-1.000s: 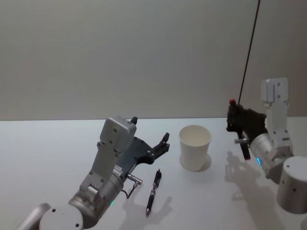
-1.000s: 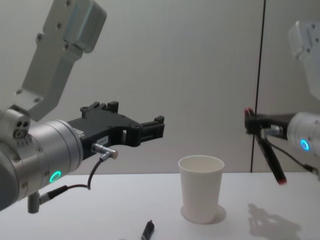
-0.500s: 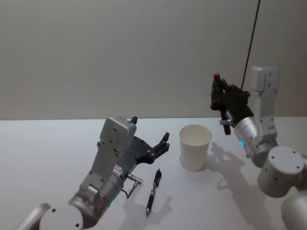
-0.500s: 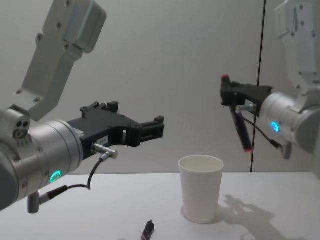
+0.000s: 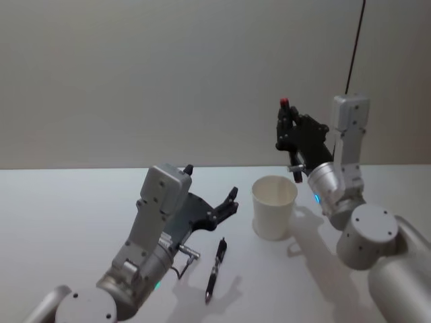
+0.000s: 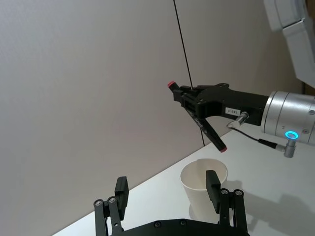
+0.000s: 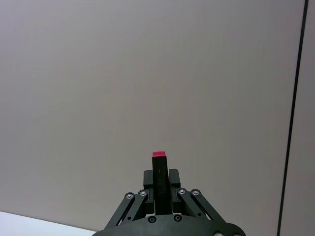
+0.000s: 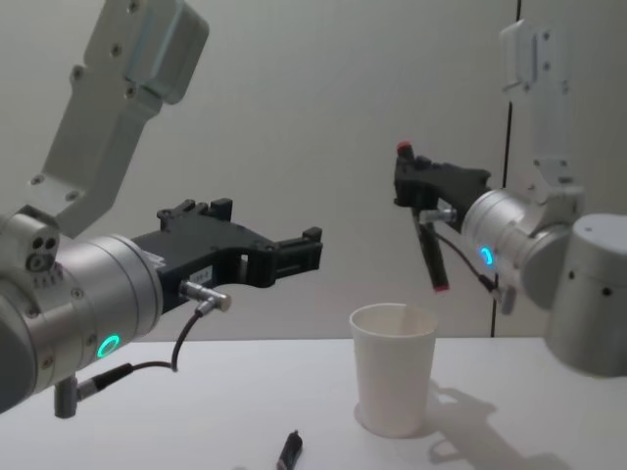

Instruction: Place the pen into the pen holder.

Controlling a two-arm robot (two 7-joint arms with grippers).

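Note:
The pen holder, a white paper cup [image 5: 274, 205] [image 8: 394, 372] [image 6: 202, 182], stands upright on the white table. My right gripper [image 5: 286, 131] [image 8: 411, 186] [image 6: 189, 101] [image 7: 158, 184] is shut on a dark pen with red ends [image 8: 431, 255] [image 6: 209, 135] [image 7: 158, 167]. The pen hangs tilted, its lower tip just above the cup's rim on the cup's right side. My left gripper [image 5: 229, 202] [image 8: 309, 250] [image 6: 166, 189] is open and holds nothing, hovering left of the cup.
A second black pen [image 5: 215, 268] [image 8: 289, 450] lies on the table [image 5: 67, 215] in front of my left gripper, left of the cup. A thin dark seam runs at the back right in the plain wall.
My right arm has swung left and up with the pen, from well right of the cup to just above its rim. The left arm and the lying pen have not moved.

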